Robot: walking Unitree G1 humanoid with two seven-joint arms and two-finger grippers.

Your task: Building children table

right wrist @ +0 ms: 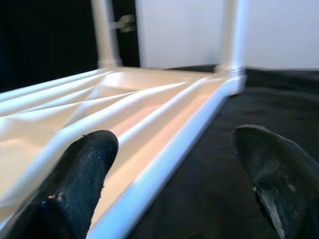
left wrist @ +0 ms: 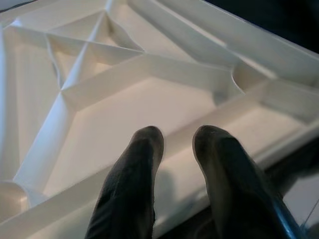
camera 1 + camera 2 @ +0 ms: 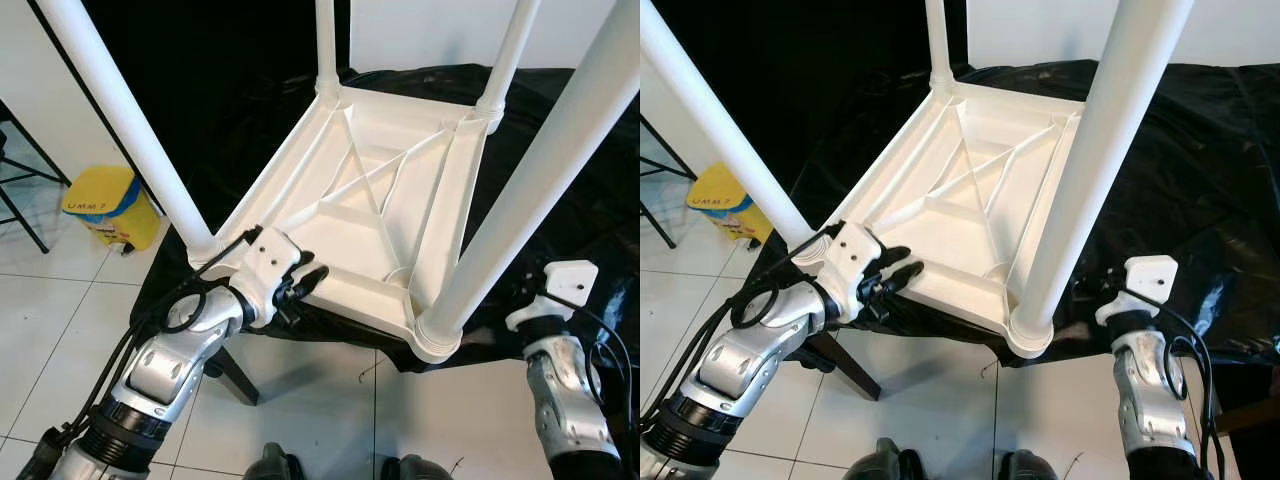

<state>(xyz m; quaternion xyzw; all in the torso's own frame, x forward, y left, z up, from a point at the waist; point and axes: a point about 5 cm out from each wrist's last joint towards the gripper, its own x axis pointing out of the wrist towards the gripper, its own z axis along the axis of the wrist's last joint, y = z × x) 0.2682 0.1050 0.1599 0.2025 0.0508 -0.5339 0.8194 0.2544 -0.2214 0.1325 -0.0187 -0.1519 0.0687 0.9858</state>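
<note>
White plastic is what you have before you: the upturned white plastic children table lies with its ribbed underside up on a black plastic sheet, and four white round legs stand up from its corners. Your left gripper is at the near edge of the table, between the two near legs. Its two black fingers are close together with only a narrow gap, their tips lie over the near rim, and nothing is held between them. Beyond these tips you see the open ribbed tray, with free room up to the far rim. Your right gripper is beside the table's right edge, over the black sheet. Its fingers are spread wide and hold nothing; the white rim runs just past one finger. Near your left arm, on the white tiled floor, a yellow plastic container stands well apart from the table.
</note>
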